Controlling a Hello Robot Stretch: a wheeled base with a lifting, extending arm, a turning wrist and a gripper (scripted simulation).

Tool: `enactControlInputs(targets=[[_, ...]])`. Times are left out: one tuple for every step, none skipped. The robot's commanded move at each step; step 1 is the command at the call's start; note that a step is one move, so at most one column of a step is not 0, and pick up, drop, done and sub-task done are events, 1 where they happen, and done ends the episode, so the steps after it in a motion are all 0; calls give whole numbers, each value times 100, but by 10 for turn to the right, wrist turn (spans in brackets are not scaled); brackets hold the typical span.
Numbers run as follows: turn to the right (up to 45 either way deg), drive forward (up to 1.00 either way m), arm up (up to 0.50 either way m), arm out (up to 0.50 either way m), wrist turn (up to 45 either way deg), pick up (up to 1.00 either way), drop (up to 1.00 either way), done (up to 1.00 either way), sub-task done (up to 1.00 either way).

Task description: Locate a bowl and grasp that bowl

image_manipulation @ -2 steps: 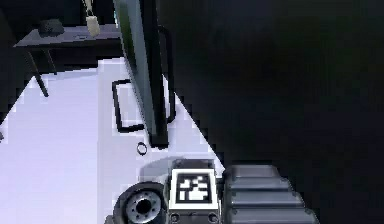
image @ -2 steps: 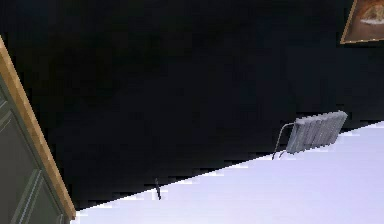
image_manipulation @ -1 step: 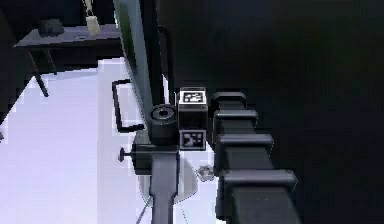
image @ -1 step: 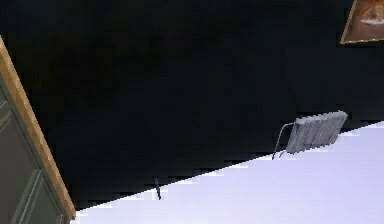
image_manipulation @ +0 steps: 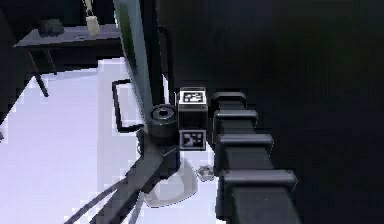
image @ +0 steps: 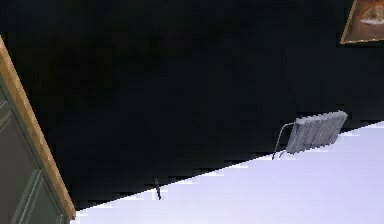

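Note:
In the arm side view a dark table (image_manipulation: 40, 45) stands at the far upper left. On it sit a dark rounded blob (image_manipulation: 50, 27) and a pale upright bottle-like thing (image_manipulation: 92, 18); I cannot name either as a bowl. The arm (image_manipulation: 245, 150) rises as dark square segments from the bottom edge, with two white marked squares (image_manipulation: 191, 118) at its end. Left of them is the gripper's dark body (image_manipulation: 160, 125). The gripper (image_manipulation: 105, 203) points down-left, and its fingers run toward the bottom edge. I cannot tell whether it holds anything.
A tall grey-green panel (image_manipulation: 132, 50) stands upright behind the gripper on pale floor (image_manipulation: 60, 140). In the forward view, a dark wall (image: 180, 80) rises ahead, with a framed picture (image: 365, 20) top right, a grey radiator (image: 315, 132), a wooden door frame (image: 30, 130) at left and pale floor (image: 290, 190).

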Motion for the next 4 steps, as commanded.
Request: enactControlInputs(targets=[[0,0,0,0,450,0,0,0,0],[0,0,0,0,450,0,0,0,0],[0,0,0,0,120,0,0,0,0],[0,0,-30,0,0,0,0,0,0]])
